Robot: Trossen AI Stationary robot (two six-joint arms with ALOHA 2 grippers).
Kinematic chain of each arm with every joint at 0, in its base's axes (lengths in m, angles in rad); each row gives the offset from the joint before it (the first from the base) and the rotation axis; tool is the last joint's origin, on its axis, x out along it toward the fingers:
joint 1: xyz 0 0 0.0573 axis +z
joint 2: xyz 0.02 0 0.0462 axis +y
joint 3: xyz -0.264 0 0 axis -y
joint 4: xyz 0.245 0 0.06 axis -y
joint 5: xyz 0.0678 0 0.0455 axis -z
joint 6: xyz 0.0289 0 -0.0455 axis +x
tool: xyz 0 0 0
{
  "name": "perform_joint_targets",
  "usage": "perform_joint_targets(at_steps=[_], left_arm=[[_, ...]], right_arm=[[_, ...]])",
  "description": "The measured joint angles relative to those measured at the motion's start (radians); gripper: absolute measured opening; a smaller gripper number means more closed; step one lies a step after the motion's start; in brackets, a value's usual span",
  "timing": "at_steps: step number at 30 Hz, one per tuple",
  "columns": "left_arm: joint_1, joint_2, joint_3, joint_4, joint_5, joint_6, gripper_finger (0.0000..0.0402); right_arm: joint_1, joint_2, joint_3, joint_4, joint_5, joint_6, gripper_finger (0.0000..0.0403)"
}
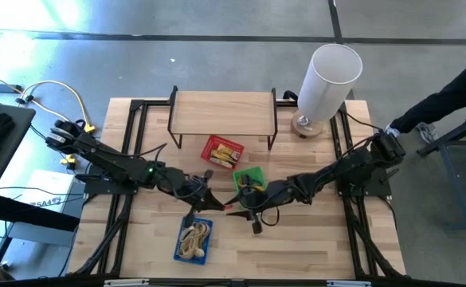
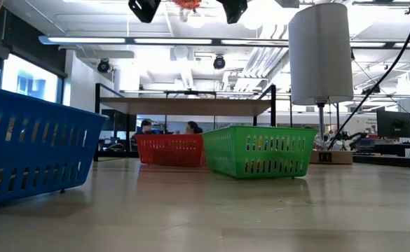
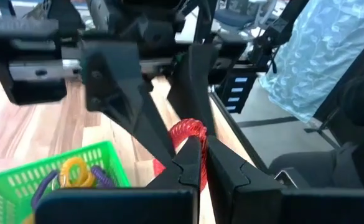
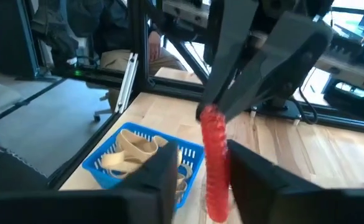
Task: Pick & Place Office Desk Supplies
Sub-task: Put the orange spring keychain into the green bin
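- While the left gripper [image 4: 214, 111] is clamped shut on the top end of the red coil [image 4: 216, 165], the right gripper [image 4: 210, 177] has its fingers apart on either side of the coil's lower part. The coil hangs in mid-air between the two arms, above bare table.
- Risk: if the left lets go before the right has a real pinch, the coil drops. I can't tell if either right finger is pressing on it.
- Risk: the coil is springy and round, so an off-centre squeeze could make it squirt out sideways or stretch between the arms.
- Risk: the fingertips of both arms are very close, so a small misalignment means finger-on-finger contact.
- Blue basket [image 4: 107, 168] with tan bands [image 4: 132, 152] sits just beside the handover spot. A dropped coil may bounce into this basket.
- Green basket [image 3: 20, 177], holding an orange loop [image 3: 74, 171] and purple loops [image 3: 104, 177], is near on the other side.
- Red basket [image 1: 209, 143] lies farther back, near the wooden shelf [image 1: 223, 112].
- White cylinder [image 1: 328, 80] is well apart and unlikely to be hit.
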Motion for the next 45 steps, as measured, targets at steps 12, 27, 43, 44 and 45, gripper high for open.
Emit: perform_joint_targets(at_steps=[12, 27, 43, 44, 45], left_arm=[[0.004, 0.016, 0.0, 0.017, -0.009, 0.01, 0.0016], [0.005, 0.017, -0.001, 0.009, -0.087, -0.006, 0.0161], [0.012, 0.017, -0.001, -0.125, -0.088, -0.086, 0.0165], [0.011, 0.017, -0.001, -0.132, -0.088, -0.086, 0.0165], [0.011, 0.017, -0.001, -0.137, -0.088, -0.087, 0.0165]], right_arm=[[0.017, 0.0, 0.0, -0.051, 0.008, -0.026, 0.0011], [0.016, -0.003, 0.0, -0.256, 0.051, 0.11, 0.0005], [-0.105, 0.004, 0.0, -0.651, 0.26, 0.645, 0.0006], [-0.11, 0.012, 0.0, -0.661, 0.241, 0.665, 0.0006], [-0.115, 0.021, 0.0, -0.663, 0.221, 0.686, 0.0006]])
